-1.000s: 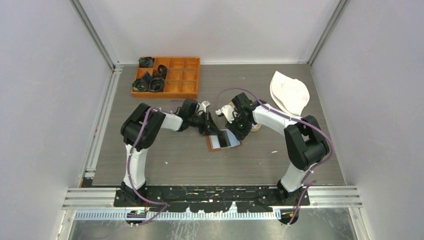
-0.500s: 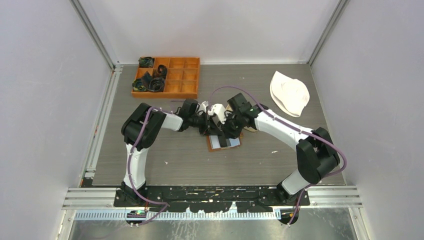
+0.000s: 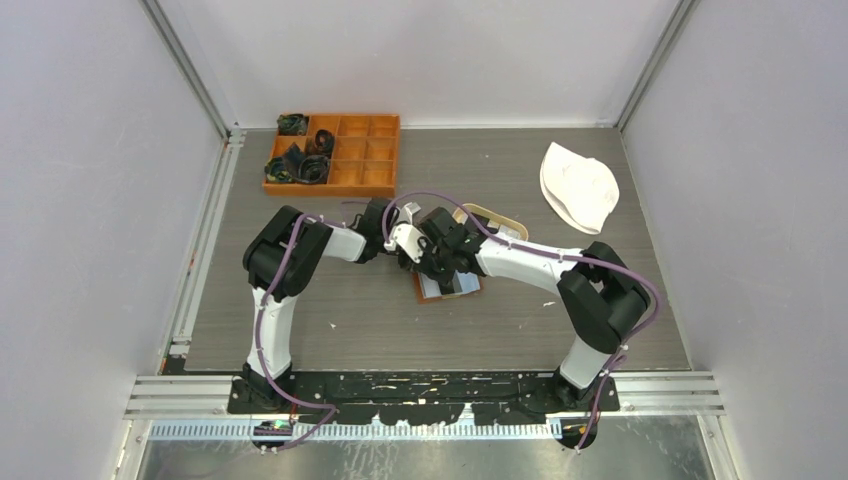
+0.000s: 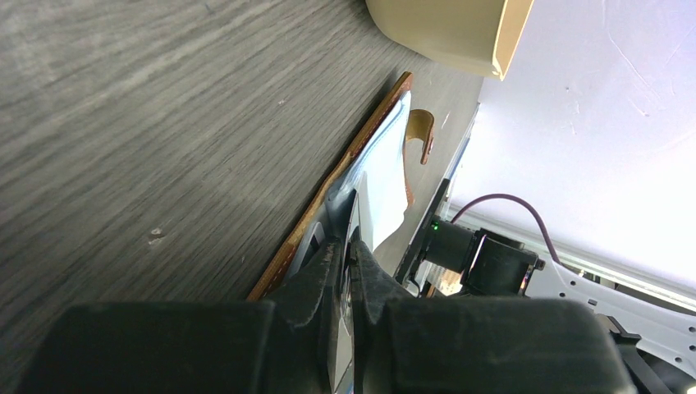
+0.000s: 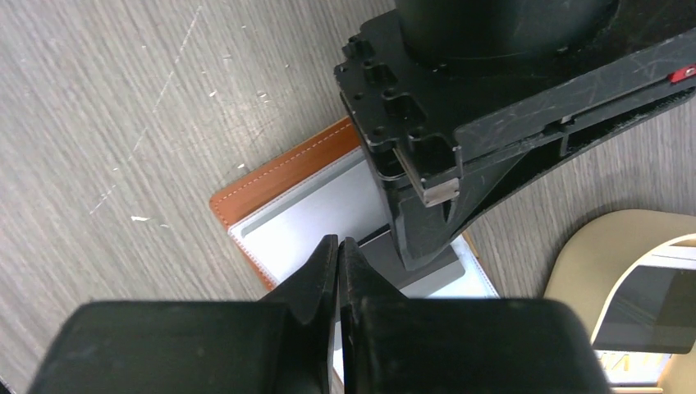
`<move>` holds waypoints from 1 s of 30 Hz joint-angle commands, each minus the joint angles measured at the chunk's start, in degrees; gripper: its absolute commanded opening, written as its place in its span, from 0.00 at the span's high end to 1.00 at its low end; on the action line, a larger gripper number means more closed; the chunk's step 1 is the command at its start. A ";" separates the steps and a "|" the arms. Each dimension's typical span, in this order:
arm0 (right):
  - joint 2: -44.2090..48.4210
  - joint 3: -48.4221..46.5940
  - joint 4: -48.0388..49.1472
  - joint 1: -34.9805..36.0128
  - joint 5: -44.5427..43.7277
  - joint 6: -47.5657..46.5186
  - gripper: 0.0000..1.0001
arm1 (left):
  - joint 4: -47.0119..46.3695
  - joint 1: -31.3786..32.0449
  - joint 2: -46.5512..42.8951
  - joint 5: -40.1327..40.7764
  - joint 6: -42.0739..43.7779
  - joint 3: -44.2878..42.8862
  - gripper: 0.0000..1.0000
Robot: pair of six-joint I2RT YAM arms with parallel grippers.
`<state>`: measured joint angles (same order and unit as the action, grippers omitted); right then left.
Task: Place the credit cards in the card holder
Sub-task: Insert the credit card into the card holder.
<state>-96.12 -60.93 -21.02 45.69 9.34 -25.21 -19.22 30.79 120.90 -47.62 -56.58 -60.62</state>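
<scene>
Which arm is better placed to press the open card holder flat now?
Right, probably. The right end effector is shut and empty, with its tips just over the card holder. The left end effector is busy, pinching a thin grey-blue card at the holder.

**Inspector:** Position of the top view?

**Assessor:** Fixed high behind the arm bases, tilted down and forward. It is distant and takes in the whole table (image 3: 300,320).

**Inspector:** The wrist views?

**Assessor:** Left wrist sits low, nearly grazing the tabletop, sighting along the left gripper (image 4: 349,254) at the card holder (image 4: 345,176) edge-on. Right wrist looks steeply down from close above.

**Inspector:** Overlap?

**Assessor:** All three include the card holder. The right wrist view also catches the left gripper.
</scene>
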 commanded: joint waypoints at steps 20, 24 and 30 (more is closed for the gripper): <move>-2.36 0.96 2.43 1.94 -6.36 -1.58 0.93 | -1.34 0.40 1.72 0.17 0.15 0.70 0.88; -1.90 1.40 1.94 1.63 -7.81 -2.24 0.94 | -1.43 0.42 1.87 0.07 0.15 0.69 0.87; -1.60 1.64 0.45 0.35 -7.85 -2.39 0.94 | -1.43 0.41 1.83 0.06 0.15 0.50 0.82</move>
<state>-99.26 -59.57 -19.16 47.09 3.20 -26.83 -21.17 30.96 121.60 -48.03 -56.90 -60.60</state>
